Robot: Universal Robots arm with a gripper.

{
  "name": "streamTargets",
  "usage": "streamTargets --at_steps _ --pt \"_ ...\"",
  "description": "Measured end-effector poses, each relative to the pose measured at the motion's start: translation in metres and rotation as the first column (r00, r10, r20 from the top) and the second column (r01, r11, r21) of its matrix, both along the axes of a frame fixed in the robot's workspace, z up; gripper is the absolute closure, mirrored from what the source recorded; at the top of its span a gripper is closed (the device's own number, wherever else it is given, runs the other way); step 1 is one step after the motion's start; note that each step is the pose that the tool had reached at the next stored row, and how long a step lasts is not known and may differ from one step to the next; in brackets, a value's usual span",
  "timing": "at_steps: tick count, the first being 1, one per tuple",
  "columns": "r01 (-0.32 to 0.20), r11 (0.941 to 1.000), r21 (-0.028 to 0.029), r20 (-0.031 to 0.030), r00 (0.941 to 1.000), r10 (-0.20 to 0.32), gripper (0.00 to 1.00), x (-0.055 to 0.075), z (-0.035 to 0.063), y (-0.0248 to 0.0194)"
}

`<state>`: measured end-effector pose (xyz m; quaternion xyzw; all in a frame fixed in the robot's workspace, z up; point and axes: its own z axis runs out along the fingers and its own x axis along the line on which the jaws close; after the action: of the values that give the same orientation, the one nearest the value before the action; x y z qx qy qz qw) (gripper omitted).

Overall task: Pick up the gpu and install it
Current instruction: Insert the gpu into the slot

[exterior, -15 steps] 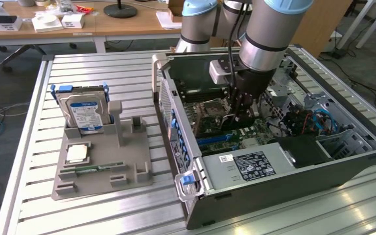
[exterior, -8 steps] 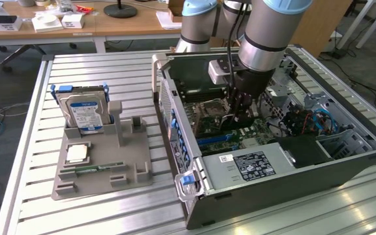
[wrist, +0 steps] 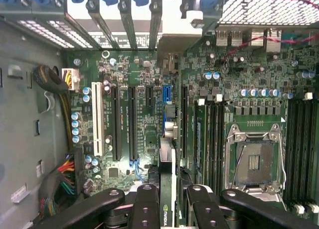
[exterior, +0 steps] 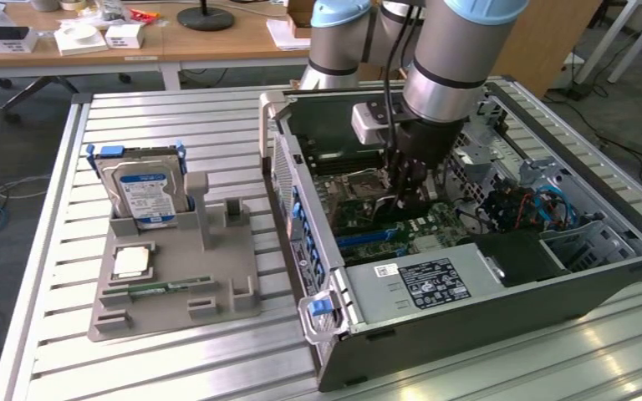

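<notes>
In the wrist view my gripper (wrist: 172,196) is clenched on the gpu (wrist: 165,209), seen edge-on (an NVIDIA logo shows) over the motherboard (wrist: 124,114) slots; whether it touches one, I cannot tell. In the exterior view the arm (exterior: 450,67) blocks the gpu, deep inside the open computer case (exterior: 500,309).

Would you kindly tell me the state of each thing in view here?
gripper, shut on the gpu.
gpu, held edge-on over the motherboard.
computer case, side open.
CPU socket, empty.
hard drive, upright in its gray holder.
</notes>
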<state>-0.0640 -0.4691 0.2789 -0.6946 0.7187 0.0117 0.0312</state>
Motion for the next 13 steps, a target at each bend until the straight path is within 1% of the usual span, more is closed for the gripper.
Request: streamTargets --at_steps 13 --pt "0.000 1.0000 -0.0004 0.0000 1.0000 0.000 0.74 -0.0059 -0.0014 0.0000"
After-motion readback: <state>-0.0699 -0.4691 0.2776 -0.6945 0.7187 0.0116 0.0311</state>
